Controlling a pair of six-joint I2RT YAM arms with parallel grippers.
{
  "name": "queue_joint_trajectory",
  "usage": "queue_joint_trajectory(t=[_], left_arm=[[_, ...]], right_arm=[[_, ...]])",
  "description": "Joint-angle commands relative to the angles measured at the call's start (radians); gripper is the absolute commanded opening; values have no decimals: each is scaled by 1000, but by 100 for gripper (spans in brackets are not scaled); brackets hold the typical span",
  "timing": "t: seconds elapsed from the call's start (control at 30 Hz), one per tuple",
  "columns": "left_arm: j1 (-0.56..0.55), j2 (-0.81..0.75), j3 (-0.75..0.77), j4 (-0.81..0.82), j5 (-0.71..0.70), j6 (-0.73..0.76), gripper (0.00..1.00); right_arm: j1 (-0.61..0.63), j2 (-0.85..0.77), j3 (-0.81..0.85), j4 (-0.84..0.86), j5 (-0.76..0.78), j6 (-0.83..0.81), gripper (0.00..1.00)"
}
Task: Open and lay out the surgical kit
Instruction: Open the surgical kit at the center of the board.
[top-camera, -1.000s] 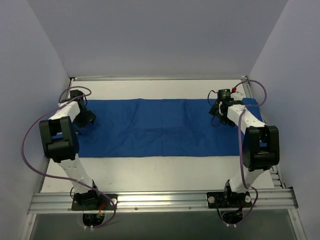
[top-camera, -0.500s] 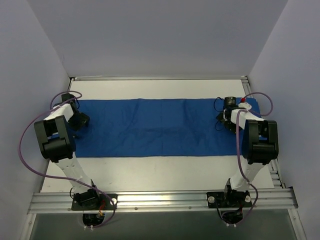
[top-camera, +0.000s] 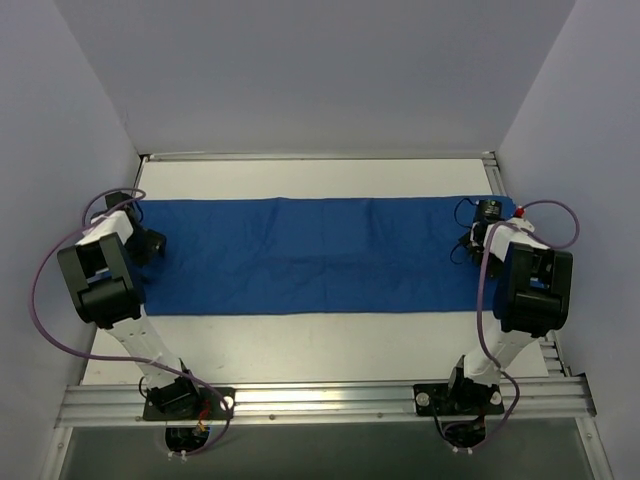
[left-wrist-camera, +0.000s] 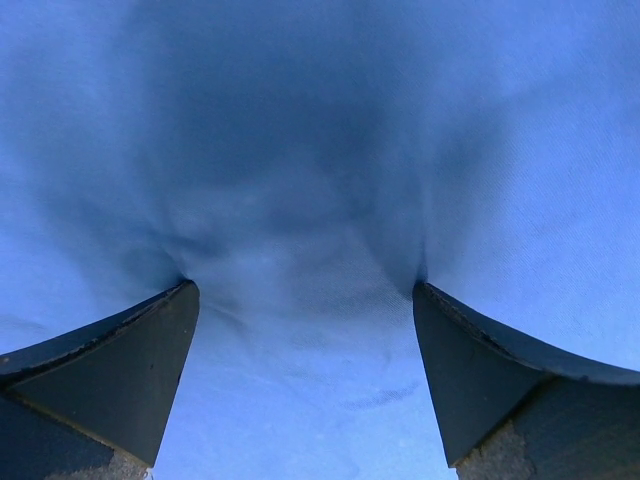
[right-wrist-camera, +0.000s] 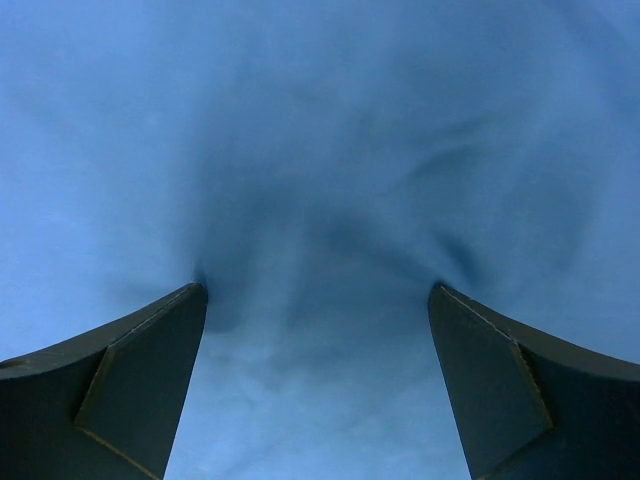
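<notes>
Top external view: the blue cloth wrap (top-camera: 310, 255) stretches left to right across mid-frame; left fingers (left-wrist-camera: 110, 380) and right fingers (right-wrist-camera: 120, 380), both spread apart, press its ends.

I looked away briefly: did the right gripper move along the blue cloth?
Yes. The right gripper has slid outward, toward the right end of the blue cloth and the table's right rail.

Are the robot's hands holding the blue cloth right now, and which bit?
Nothing is held. The left gripper and the right gripper are both wide open, with their tips resting on the two ends of the blue cloth, not pinching it.
</notes>
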Motion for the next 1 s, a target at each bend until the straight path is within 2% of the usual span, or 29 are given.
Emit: queue_joint_trajectory(t=[0.0,0.07,0.2,0.33,0.4,0.5,0.7,0.77,0.97], left_arm=[[14,-20,46,-72,-36,-16,100],[-18,-28,94,-100,-50,-30,100],[-99,-13,290,-222,-98,-73,99],[-204,33,451,-298,-139,-115,99],[-283,75,511,-333,-194,-131,99],[-375,150,640,-374,-200,-139,99],[-538,344,960,-489,-266,-136,100],[-561,389,1055,-503,-268,-129,100],[-609,546,1189,-491,-228,-90,100]], right_arm=[[-5,-18,26,-181,22,21,89],[21,-47,65,-205,28,12,90],[98,-71,201,-256,63,-23,91],[176,-93,266,-255,65,-82,92],[210,-97,274,-232,37,-129,92],[270,-104,281,-203,-10,-175,92],[366,-120,249,-138,-52,-246,93],[400,-131,228,-121,-66,-264,93],[481,-142,205,-66,-98,-307,93]])
